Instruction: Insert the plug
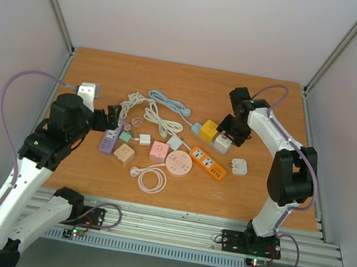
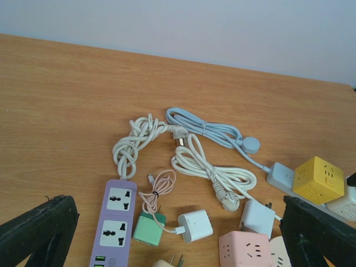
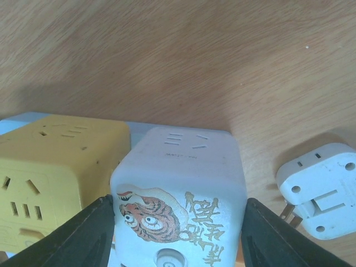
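My right gripper (image 3: 178, 225) is closing on a white cube socket (image 3: 183, 178) printed with a tiger, one finger (image 3: 83, 233) at each side. The cube stands on a light blue power strip against a yellow cube socket (image 3: 55, 167). In the top view this pair, the white cube (image 1: 222, 143) and the yellow cube (image 1: 208, 130), lies right of centre. A white cable's plug (image 2: 227, 199) and a light blue cable's round plug (image 2: 251, 146) lie loose on the wood. My left gripper (image 2: 178, 236) hangs open over a purple power strip (image 2: 114, 222), holding nothing.
A green adapter (image 2: 149, 229), a white charger (image 2: 194, 225) and a pink cube (image 2: 245, 250) lie on the table. An orange power strip (image 1: 207, 164), a round pink socket (image 1: 178, 163) and a small white adapter (image 3: 320, 192) sit near the white cube.
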Motion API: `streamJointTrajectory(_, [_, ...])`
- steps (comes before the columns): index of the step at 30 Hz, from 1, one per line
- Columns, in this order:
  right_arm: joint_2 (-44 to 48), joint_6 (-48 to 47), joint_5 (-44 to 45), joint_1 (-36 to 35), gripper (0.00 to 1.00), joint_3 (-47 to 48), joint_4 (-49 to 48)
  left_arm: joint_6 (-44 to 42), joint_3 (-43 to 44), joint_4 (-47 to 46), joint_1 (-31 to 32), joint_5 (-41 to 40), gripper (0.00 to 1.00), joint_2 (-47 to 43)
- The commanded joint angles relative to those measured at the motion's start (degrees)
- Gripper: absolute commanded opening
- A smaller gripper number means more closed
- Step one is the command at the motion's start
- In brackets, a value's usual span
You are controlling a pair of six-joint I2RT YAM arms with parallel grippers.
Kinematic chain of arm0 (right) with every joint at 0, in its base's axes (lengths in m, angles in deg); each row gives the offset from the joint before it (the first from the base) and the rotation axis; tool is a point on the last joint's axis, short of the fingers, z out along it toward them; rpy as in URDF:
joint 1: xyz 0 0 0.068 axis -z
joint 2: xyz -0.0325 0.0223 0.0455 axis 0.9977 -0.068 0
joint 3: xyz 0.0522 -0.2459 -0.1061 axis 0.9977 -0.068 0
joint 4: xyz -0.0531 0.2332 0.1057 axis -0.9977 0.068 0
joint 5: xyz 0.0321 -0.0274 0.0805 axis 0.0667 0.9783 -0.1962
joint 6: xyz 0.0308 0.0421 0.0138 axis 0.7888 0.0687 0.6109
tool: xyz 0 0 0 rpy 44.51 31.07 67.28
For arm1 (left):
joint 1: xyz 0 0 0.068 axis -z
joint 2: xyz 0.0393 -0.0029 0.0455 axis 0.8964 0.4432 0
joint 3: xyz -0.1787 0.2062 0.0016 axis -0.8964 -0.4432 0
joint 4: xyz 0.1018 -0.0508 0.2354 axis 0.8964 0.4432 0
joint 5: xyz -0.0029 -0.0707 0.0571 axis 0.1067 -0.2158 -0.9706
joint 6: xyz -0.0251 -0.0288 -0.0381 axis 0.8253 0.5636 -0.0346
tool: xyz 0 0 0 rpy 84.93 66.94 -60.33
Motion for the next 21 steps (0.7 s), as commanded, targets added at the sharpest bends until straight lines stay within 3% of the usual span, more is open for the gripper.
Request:
streamJointTrajectory(1, [-3.0,0.1,-0.2,0.2,0.58,-1.1,-0.9,-0.9,-0.6,-2.3,0.1,-0.2,0.99,0.2])
streamJointTrajectory(5, [-3.6,0.4,-0.3,0.2,0.49,-2.5,-2.1,-0.9,-0.6,-2.2,0.2,-0.3,0.99,0.3])
streamJointTrajectory(10, [-4.3,-0.3,0.7,0.2,0.47,-2.6,-2.4,-0.9,-0.5,-2.4,0.1,-0.1,0.99,0.6])
streamJointTrajectory(13, [-4.5,-0.6,1.4,0.2,0.52,-2.4,-2.1,-0.9,-0.5,-2.3,0.1,-0.1,0.99,0.6])
streamJointTrajectory(18, [-3.3,-0.5,-0.6,0.3,0.70,-3.7,-3.3,-0.9,-0.5,-2.3,0.1,-0.1,0.99,0.8])
streamJointTrajectory(21, [-2.5,-0.5,-1.7,0.2,0.73,-4.6,-4.2,-0.9,-0.5,-2.3,0.1,0.0,1.00,0.9])
